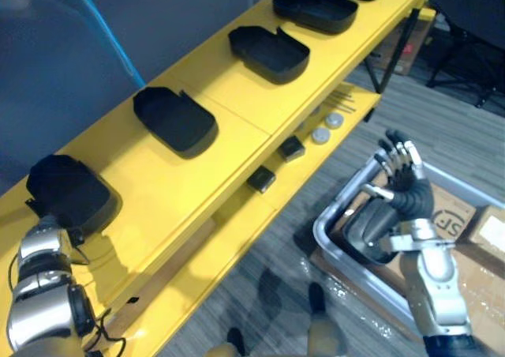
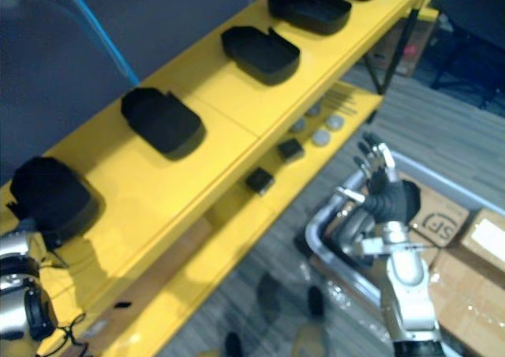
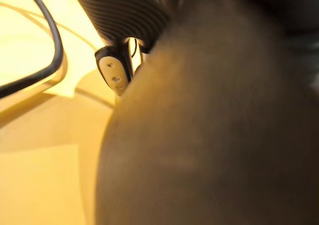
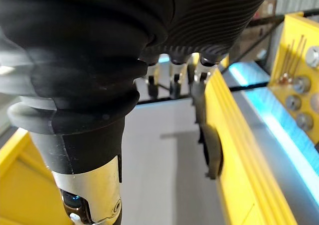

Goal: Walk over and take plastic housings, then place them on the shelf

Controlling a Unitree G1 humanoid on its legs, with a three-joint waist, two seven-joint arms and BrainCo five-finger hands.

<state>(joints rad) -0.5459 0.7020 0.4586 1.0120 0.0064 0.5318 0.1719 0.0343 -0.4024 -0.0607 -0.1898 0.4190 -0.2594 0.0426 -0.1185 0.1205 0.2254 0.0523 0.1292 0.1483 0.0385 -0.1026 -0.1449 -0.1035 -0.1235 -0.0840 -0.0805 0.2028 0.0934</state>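
My left hand (image 3: 113,73) meets the nearest black housing (image 1: 71,191) on the yellow shelf (image 1: 237,108), grip I cannot tell; right hand (image 1: 401,174) above grey bin (image 1: 320,232), fingers spread apart

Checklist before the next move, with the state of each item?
1. Nearest black plastic housing lies on the yellow shelf's top board, inside the front edge: ok.
2. Left hand grip on that housing: cannot tell, the housing hides it.
3. Right hand free, fingers straight: ok.
4. Stock left: a dark housing seems to lie in the grey plastic bin below the right hand: ok.
5. Bare board between it and the second black housing: ok.
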